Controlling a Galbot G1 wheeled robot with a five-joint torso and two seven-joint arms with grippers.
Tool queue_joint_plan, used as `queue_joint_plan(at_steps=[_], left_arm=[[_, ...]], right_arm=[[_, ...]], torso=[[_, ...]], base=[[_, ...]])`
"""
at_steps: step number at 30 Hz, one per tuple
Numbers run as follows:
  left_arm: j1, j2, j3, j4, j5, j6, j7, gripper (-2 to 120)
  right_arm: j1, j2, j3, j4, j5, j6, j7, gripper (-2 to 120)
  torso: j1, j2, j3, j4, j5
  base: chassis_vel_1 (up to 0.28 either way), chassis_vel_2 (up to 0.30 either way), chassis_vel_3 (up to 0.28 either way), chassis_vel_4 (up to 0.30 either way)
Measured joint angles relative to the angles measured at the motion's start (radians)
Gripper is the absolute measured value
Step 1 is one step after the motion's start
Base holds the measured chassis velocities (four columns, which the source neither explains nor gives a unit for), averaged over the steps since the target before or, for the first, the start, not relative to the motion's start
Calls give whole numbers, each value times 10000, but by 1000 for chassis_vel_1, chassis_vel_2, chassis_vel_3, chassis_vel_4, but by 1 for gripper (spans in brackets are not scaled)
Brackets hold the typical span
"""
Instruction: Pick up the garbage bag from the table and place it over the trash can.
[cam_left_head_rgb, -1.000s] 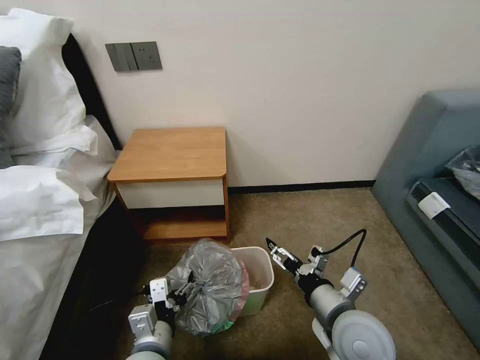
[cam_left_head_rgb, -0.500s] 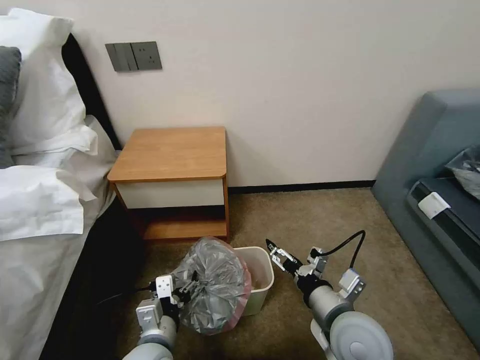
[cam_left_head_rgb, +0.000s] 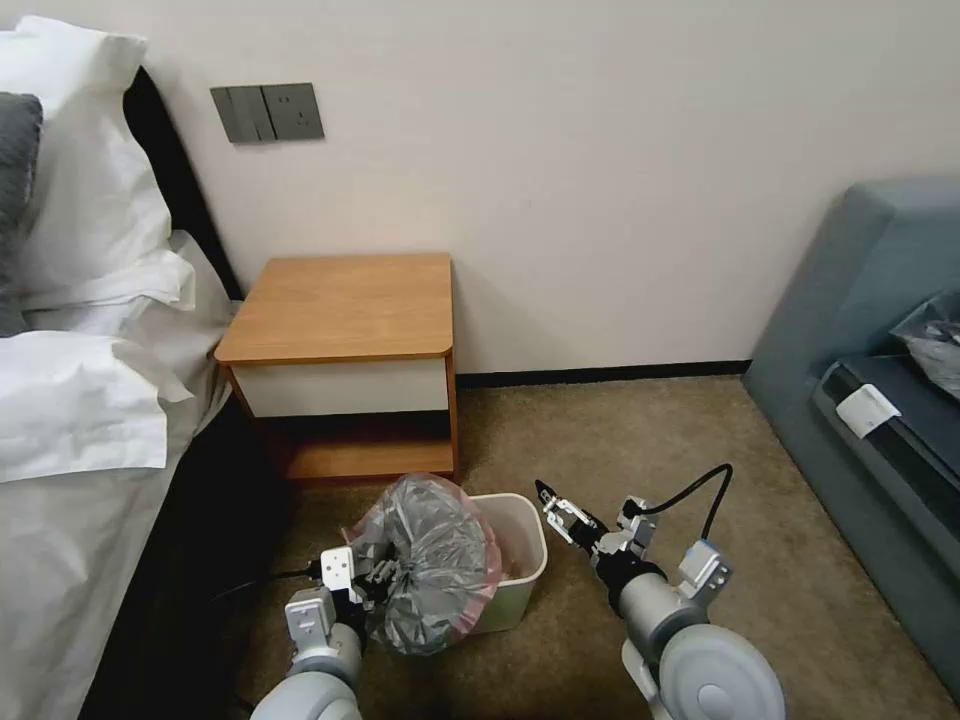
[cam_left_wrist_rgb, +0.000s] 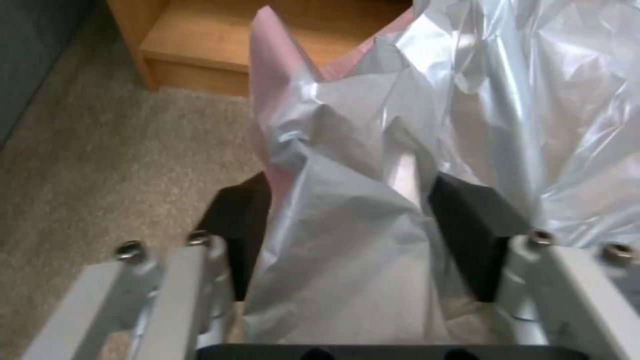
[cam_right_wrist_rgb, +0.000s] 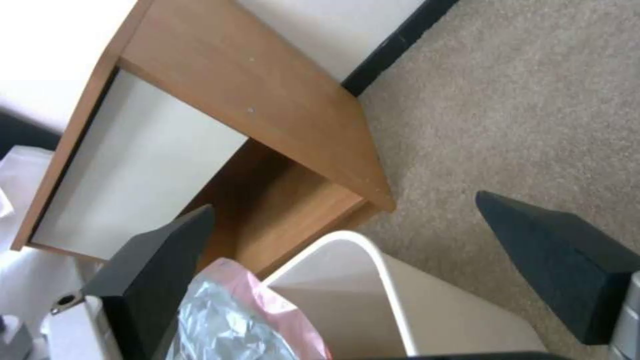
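Observation:
The garbage bag (cam_left_head_rgb: 435, 565), crinkled silvery-grey plastic with a pink rim, hangs bunched over the left part of the trash can (cam_left_head_rgb: 533, 552), a cream bin on the carpet in front of the table (cam_left_head_rgb: 345, 305). My left gripper (cam_left_head_rgb: 375, 578) is closing on the bag's gathered plastic. In the left wrist view the bag (cam_left_wrist_rgb: 533, 100) lies between the black pads (cam_left_wrist_rgb: 237, 225) of that gripper (cam_left_wrist_rgb: 347, 220). My right gripper (cam_left_head_rgb: 552, 505) hovers open just right of the bin's rim. Its wrist view shows the gripper (cam_right_wrist_rgb: 345, 204) above the trash can (cam_right_wrist_rgb: 373, 260), the bag (cam_right_wrist_rgb: 233, 320) and the table (cam_right_wrist_rgb: 253, 100).
A bed with white linen (cam_left_head_rgb: 90, 400) runs along the left. A blue-grey sofa (cam_left_head_rgb: 870, 330) stands at the right with a dark grey bag (cam_left_head_rgb: 940, 345) on it. Open carpet (cam_left_head_rgb: 620, 430) lies between the table and the sofa.
My left gripper has come down a little, closing on the bag. The right arm has barely moved.

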Motion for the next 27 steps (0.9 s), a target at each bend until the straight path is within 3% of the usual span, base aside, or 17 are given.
queue_joint_plan(at_steps=[10,16,22,27], left_arm=[[-3,-87,37,46,-399,52,-172,15],[18,-159,42,46,-821,-207,-252,7],[172,-194,-134,72,-1101,-1688,427,7],[359,-202,-337,-38,-515,-2749,1082,7]], right_arm=[[-11,11,-5,-23,-96,23,-13,100],[3,52,8,41,-224,28,-56,100],[67,-165,-47,771,-688,-147,-448,100],[83,-508,-236,1403,-1672,-807,-1583,100]], torso=[[0,0,0,0,0],[0,0,0,0,0],[0,0,0,0,0],[0,0,0,0,-1]], base=[[0,0,0,0],[0,0,0,0],[0,0,0,0],[0,0,0,0]])
